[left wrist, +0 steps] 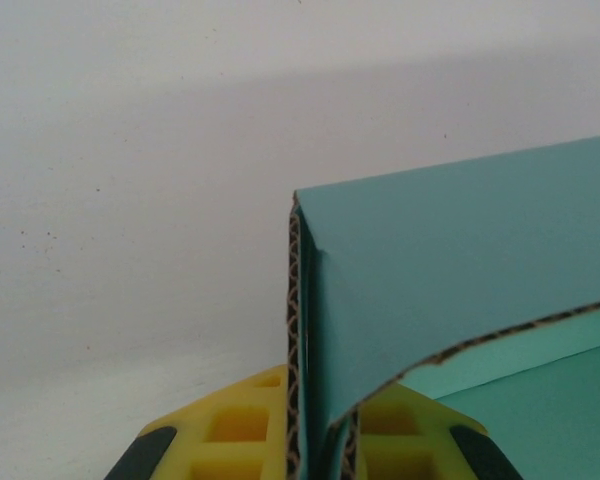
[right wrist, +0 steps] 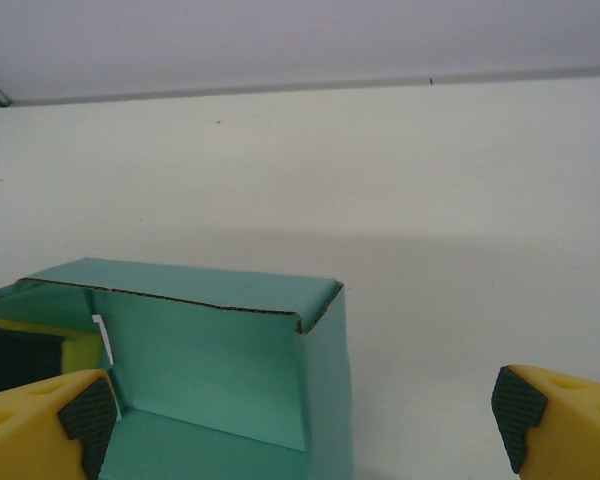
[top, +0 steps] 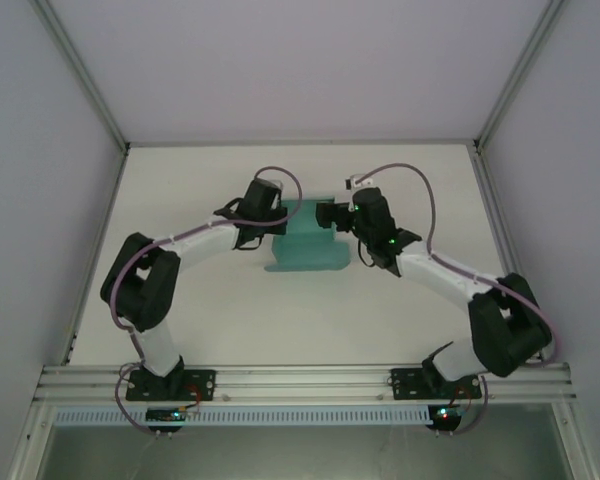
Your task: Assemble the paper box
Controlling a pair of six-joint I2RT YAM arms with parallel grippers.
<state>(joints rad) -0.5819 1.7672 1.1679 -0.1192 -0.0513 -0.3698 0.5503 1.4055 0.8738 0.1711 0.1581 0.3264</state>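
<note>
Seen from above, the teal paper box [top: 305, 248] of thin corrugated card sits on the matt white table [top: 230, 320] between my two arms. It is half folded, with a flat floor, upright walls and smooth faces, and its cut edges show brown wavy fluting. I count one box and two grippers, each with two yellow ribbed plastic fingers; the right pair is tipped with dark cross-hatched pads [right wrist: 85, 415].

My left gripper [left wrist: 320, 445] is clamped on an upright wall at the box's left end, and the card's fluted edge stands pinched between its two fingers [left wrist: 235, 430].

My right gripper [right wrist: 302, 415] stands wide apart and grips nothing. It hangs at the box's far right corner in the overhead view. From its own wrist the box fills the lower left, with one folded corner rising between the fingers. The left pad overlaps the teal floor; I cannot tell whether it touches.
</note>
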